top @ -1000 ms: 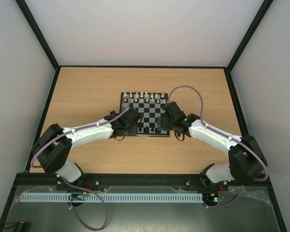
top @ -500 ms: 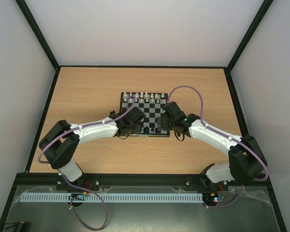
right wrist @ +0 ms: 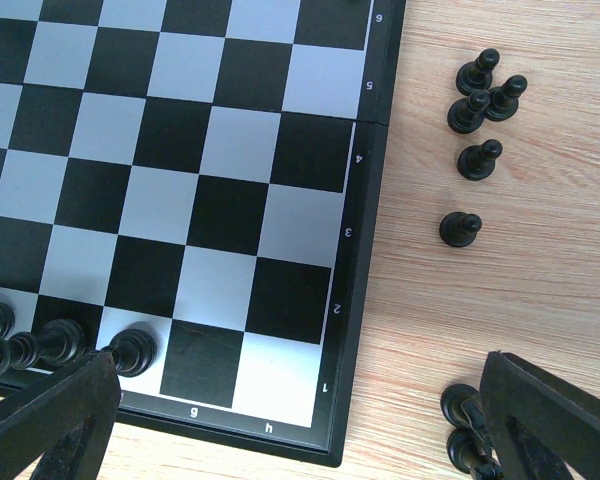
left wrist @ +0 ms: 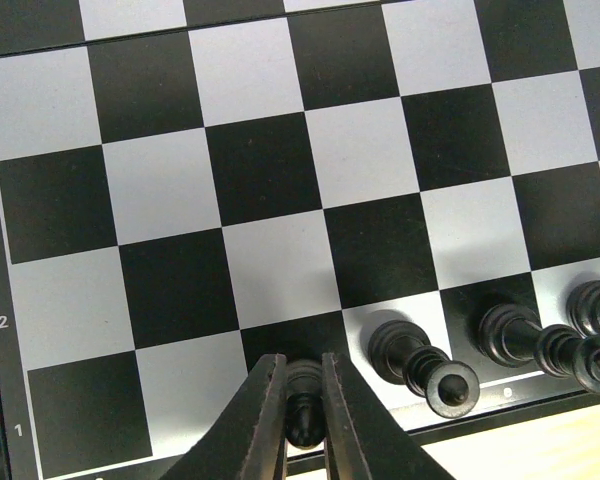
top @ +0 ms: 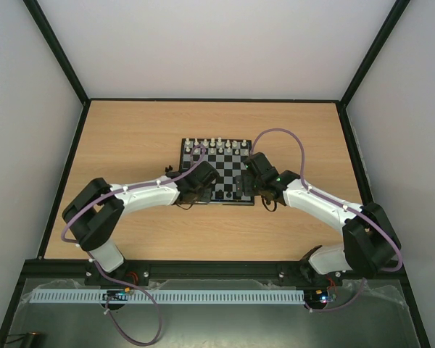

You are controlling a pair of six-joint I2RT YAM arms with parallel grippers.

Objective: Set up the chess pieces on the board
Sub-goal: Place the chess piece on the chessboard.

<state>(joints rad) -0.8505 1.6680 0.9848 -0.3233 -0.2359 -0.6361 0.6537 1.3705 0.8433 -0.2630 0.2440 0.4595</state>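
Note:
The board [top: 219, 168] lies mid-table, with white pieces along its far edge. In the left wrist view my left gripper [left wrist: 301, 364] is shut on a black chess piece [left wrist: 304, 384], whose base is over a dark square in the nearest row. To its right, three more black pieces [left wrist: 420, 357] stand in that row. My right gripper [right wrist: 297, 358] hangs open and wide over the board's near right corner [right wrist: 332, 440], holding nothing. Several loose black pawns [right wrist: 477, 160] stand on the wood to the right of the board. Two more [right wrist: 462, 406] sit by my right finger.
A thin dark border with printed rank and file marks [right wrist: 348, 232] frames the board. Black pieces [right wrist: 132, 350] stand in the near row in the right wrist view. Light wood table [top: 130, 138] surrounds the board, with black rails at its edges.
The left arm has shifted slightly rightward, keeping its gripper over the board's near row. The right arm has not moved.

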